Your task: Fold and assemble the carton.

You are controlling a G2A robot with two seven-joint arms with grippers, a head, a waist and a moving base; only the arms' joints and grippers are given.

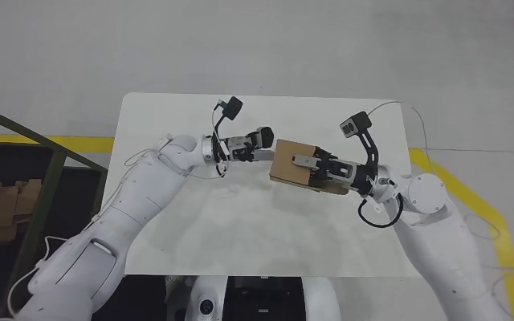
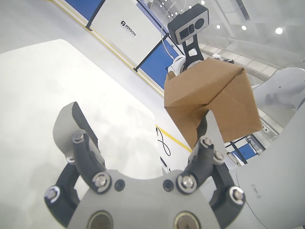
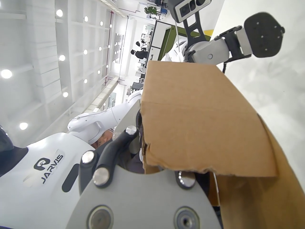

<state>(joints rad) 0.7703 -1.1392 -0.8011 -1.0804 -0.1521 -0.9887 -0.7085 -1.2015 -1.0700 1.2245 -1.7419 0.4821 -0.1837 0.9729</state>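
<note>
A brown carton [image 1: 291, 163] is held well above the white table [image 1: 185, 233], near its middle. My right gripper [image 1: 309, 163] is shut on one of the carton's walls, with one finger lying over the top panel. In the right wrist view the carton [image 3: 202, 125] covers most of the right gripper [image 3: 143, 129]; one finger [image 3: 134, 120] shows beside the cardboard edge. My left gripper [image 1: 265, 136] is open right at the carton's far-left edge. In the left wrist view the left gripper [image 2: 140, 122] is open and holds nothing, and one fingertip [image 2: 207, 125] overlaps the carton's [image 2: 214, 96] lower corner.
Bare tabletop lies in front of and behind the carton. Off the table's left side stands a dark green frame [image 1: 48, 160] with cardboard pieces [image 1: 20, 201] beside it. Yellow floor tape [image 1: 80, 143] runs past both table ends.
</note>
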